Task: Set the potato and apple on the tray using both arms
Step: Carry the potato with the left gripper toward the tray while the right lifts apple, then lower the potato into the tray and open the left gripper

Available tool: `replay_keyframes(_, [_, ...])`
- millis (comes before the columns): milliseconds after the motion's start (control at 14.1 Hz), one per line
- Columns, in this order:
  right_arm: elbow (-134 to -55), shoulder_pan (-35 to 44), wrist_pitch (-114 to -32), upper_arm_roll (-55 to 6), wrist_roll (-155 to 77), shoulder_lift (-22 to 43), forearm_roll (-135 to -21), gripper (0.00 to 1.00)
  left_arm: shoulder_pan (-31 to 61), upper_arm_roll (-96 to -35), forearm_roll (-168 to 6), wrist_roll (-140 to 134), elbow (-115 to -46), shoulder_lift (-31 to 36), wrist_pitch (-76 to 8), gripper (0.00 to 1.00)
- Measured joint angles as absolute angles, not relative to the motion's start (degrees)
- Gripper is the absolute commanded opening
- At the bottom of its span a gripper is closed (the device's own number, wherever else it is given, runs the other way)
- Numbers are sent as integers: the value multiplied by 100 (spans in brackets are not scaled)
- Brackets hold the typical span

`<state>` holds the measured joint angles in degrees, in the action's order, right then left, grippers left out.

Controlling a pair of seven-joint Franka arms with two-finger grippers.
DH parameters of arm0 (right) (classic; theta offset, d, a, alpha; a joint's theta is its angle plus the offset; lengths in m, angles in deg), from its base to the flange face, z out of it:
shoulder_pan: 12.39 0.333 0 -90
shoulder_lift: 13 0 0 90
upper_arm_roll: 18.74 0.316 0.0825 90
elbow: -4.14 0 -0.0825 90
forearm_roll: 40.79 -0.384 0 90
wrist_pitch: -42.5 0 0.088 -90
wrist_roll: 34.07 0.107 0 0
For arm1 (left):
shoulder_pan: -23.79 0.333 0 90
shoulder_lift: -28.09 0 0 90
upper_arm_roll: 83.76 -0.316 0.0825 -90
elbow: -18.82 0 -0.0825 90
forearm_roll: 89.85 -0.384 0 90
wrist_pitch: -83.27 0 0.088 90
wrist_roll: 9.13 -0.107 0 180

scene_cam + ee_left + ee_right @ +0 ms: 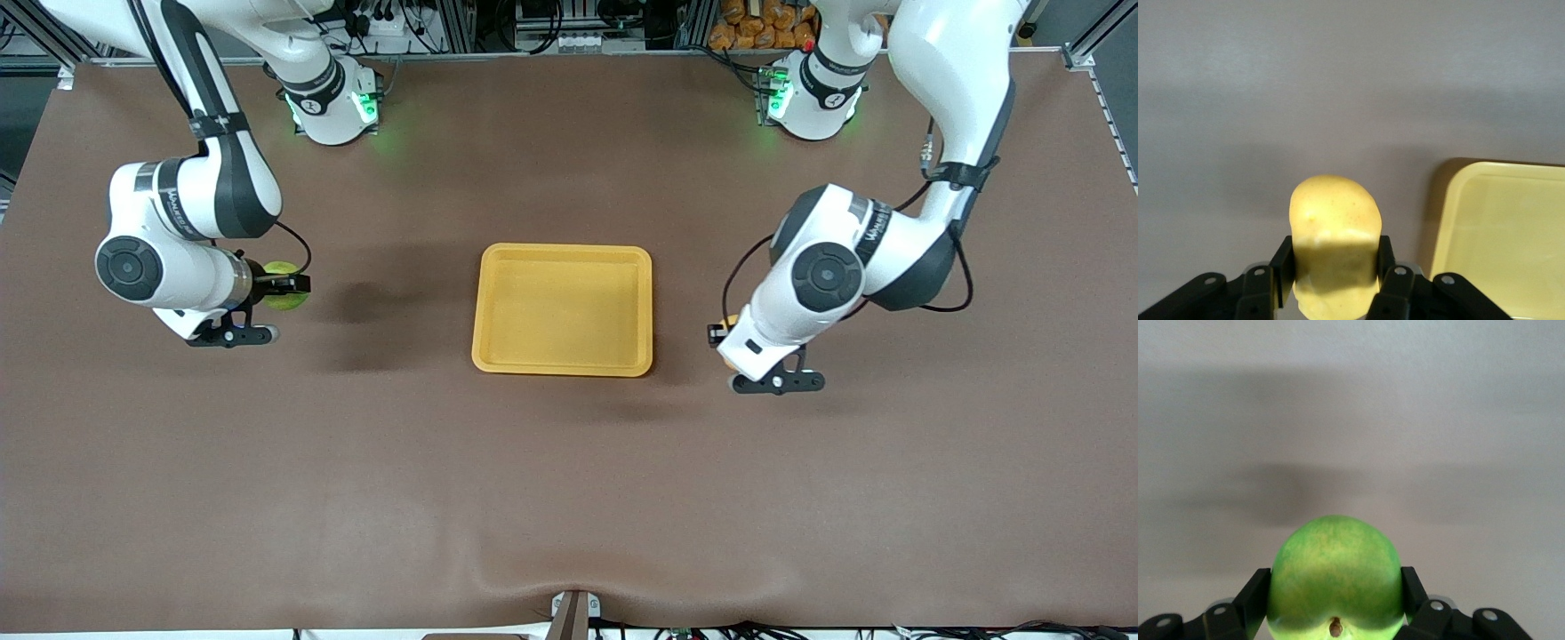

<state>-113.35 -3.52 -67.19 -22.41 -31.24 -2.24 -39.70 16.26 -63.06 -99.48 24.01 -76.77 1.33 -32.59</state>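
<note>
1. I see the brown table [569, 498] spread under both arms, with the yellow-orange tray [563, 253] in its middle, between my two grippers and well apart from each.
2. My right arm [191, 209] reaches over its own end of the table; the left arm [876, 249] does likewise at its end.
3. The right gripper [1335, 597] is up over bare table, its fingers [1253, 600] pinching the green apple [1335, 580] from both sides, stem dimple toward the wrist camera.
4. The left gripper [1331, 263] is over bare table just beside the tray's rim [1441, 220], its fingers [1283, 263] pinching the yellow potato [1335, 220], which juts out past them.
</note>
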Motion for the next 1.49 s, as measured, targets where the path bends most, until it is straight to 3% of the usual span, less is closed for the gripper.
replay_keyframes(427, [-11102,-177,-6630,-2228,-3069,-223,-4222,0,1051,-6303,-9935,3489,-7444,-117,-3255,0])
replay_keyframes(925, [-11029,592,-6650,-2198,-2094,-201,-4446,0,183,-6313,-9935,4491,-6923,-1067,-3268,0])
replay_keyframes(1494, [-11007,1193,-6809,-2194,-1585,-167,-4547,0,-46,-6354,-10207,4501,-6835,-1440,-3296,0])
